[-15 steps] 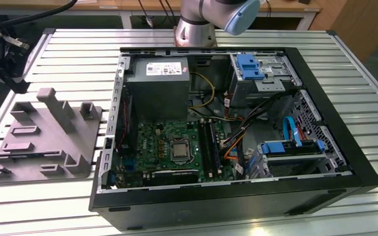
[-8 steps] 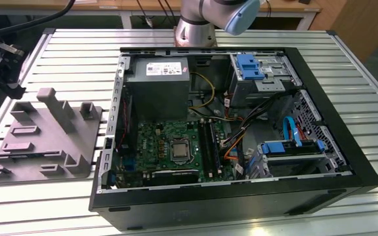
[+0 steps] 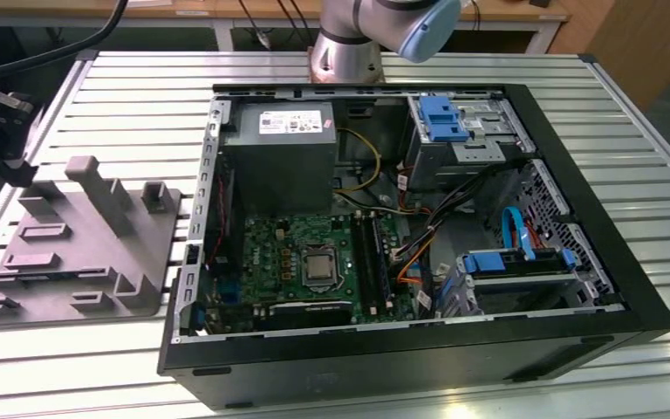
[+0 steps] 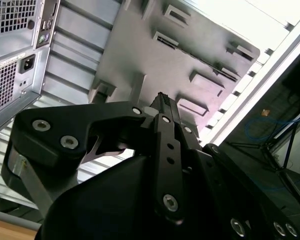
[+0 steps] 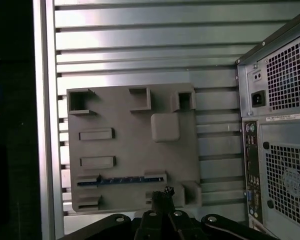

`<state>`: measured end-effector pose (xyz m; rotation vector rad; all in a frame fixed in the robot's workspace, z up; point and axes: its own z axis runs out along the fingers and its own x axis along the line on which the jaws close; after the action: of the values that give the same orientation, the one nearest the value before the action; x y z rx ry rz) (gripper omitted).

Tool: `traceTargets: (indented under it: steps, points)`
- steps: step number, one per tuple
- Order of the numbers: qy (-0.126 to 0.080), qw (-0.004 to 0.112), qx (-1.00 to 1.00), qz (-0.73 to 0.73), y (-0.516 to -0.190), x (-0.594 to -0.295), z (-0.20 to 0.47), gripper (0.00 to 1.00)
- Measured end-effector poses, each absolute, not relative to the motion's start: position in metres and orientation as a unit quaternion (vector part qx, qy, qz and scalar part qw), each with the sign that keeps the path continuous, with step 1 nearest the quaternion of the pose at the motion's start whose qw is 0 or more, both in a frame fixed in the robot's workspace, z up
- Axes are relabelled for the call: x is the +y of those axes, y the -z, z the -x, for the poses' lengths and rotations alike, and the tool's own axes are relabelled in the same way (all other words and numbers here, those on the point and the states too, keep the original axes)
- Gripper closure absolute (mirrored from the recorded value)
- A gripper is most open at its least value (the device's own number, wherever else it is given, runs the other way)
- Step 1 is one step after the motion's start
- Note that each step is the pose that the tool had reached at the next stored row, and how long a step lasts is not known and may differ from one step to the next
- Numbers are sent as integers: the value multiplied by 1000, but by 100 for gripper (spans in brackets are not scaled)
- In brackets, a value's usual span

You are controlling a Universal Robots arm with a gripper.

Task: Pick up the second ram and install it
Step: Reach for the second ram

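Slatted metal worktop, evenly lit. Beyond its far edge, a wooden bench; off its far corner, exterior view's right, a wooden panel.

Grey holder on slatted table, just beside open PC case, toward exterior view's left. Inside case: green motherboard, grey power supply, blue drive brackets, yellow cables. First wrist view: case's rear vent near holder
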<state>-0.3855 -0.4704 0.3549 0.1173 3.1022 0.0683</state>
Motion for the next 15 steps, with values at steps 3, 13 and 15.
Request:
traceTargets:
  steps: [3, 13, 15]
  points:
    - [-22, 18, 999, -38, -352, -473, 389, 90]
    - [-22, 18, 999, -38, -342, -482, 398, 90]
    - [-22, 18, 999, -38, -340, -484, 399, 90]
